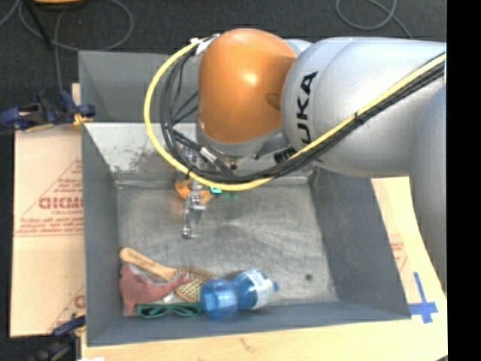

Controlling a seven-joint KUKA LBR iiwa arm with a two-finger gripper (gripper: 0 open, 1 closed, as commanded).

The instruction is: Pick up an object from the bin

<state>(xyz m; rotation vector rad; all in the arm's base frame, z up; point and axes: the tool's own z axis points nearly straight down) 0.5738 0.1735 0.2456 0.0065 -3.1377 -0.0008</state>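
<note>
The gripper is hanging low inside the bin, over a bare patch of grey floor, and nothing is showing in its grasp; whether it is set wide or narrow I cannot tell from this angle. Above it the arm is reaching across the bin, with its orange cover and a looping yellow cable hiding the bin's far wall behind the gripper. The loose things are lying well apart from the gripper, heaped along the near wall, with open floor lying between. Nearest to it is a wooden brush, toward the near-left corner, its handle pointing left. A red cloth is lying under and beside the brush, and green sunglasses are sitting against the near wall. A blue plastic bottle is lying on its side just beyond them, to the near right of the gripper, touching the brush's head.
</note>
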